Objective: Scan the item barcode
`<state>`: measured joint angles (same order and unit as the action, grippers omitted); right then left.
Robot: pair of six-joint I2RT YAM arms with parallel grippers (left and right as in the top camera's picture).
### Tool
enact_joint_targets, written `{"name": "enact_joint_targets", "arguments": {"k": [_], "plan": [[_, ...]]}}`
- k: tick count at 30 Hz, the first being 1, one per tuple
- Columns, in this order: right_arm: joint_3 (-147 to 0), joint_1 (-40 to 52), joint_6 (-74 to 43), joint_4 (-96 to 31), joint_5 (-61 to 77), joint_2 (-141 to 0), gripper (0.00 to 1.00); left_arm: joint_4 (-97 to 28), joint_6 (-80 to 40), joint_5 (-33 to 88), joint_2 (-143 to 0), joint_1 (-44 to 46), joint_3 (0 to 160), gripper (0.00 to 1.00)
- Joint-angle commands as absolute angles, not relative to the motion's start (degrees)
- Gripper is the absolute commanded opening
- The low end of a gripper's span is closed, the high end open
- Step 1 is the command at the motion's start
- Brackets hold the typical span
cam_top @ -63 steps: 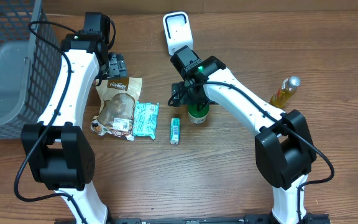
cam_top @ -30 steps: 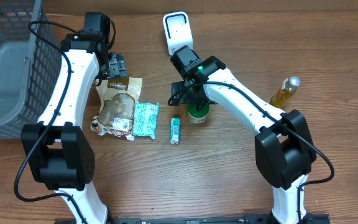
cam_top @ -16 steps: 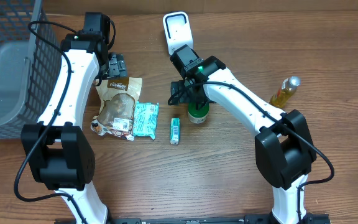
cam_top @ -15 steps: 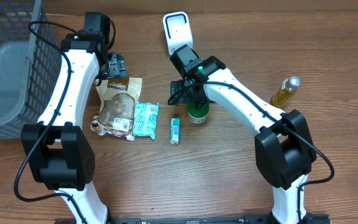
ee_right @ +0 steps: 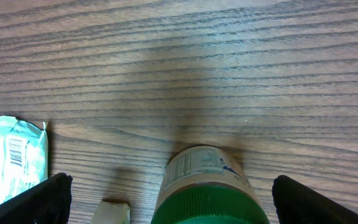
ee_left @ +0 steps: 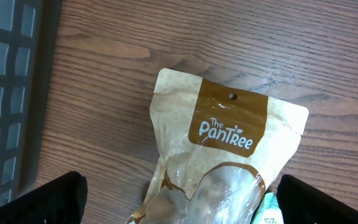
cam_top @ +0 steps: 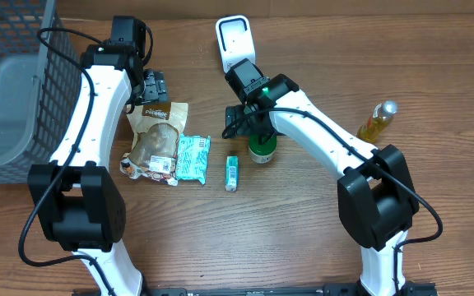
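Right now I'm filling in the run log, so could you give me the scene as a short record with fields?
scanner: white, upright, beyond the jar
left fingers: open, above brown PanTree pouch
right fingers: open, green-lidded jar between them, not gripped
other items: teal packet, small teal tube, yellow bottle, grey basket
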<state>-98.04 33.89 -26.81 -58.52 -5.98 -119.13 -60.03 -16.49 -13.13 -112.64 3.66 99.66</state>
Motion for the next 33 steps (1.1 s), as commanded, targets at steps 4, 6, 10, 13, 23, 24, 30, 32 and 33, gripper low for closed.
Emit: {"name": "enact_joint_targets", "arguments": {"k": [4, 6, 10, 13, 23, 24, 30, 32, 33], "plan": [[-98.63, 34.04, -27.22, -58.35, -6.39, -118.69, 1.00, -59.94, -16.49, -13.91, -112.40, 3.88, 100.33, 1.00], [-98.63, 34.04, -27.22, -58.35, -6.39, -118.69, 1.00, -59.94, -16.49, -13.91, -112.40, 3.88, 100.33, 1.00], [-98.63, 34.04, -27.22, -58.35, -6.39, -118.69, 1.00, -59.94, -16.49, -13.91, -112.40, 3.88, 100.33, 1.00], [-98.63, 34.04, -27.22, -58.33, -6.39, -118.69, 1.00, -59.92, -16.49, -13.91, -112.40, 3.88, 100.33, 0.99], [-98.63, 34.04, -27.27, -58.63, -6.39, -118.69, 1.00, -59.92, -16.49, -13.91, -112.40, 3.88, 100.33, 0.99], [-98.63, 34.04, -27.31, -58.83, -6.39, -118.69, 1.00, -59.94, -16.49, -13.91, -112.40, 3.88, 100.33, 1.00], [-98.63, 34.00, -33.74, -61.56, -8.91, -118.69, 1.00, -59.94, -16.49, -13.91, -112.40, 3.88, 100.33, 0.99], [-98.63, 34.00, -35.46, -63.16, -8.80, -118.69, 1.00, -59.94, -16.49, -13.91, -112.40, 3.88, 100.33, 1.00], [-98.63, 34.00, -35.86, -63.66, -8.80, -118.69, 1.00, -59.94, -16.49, -13.91, -112.40, 3.88, 100.33, 1.00]]}}
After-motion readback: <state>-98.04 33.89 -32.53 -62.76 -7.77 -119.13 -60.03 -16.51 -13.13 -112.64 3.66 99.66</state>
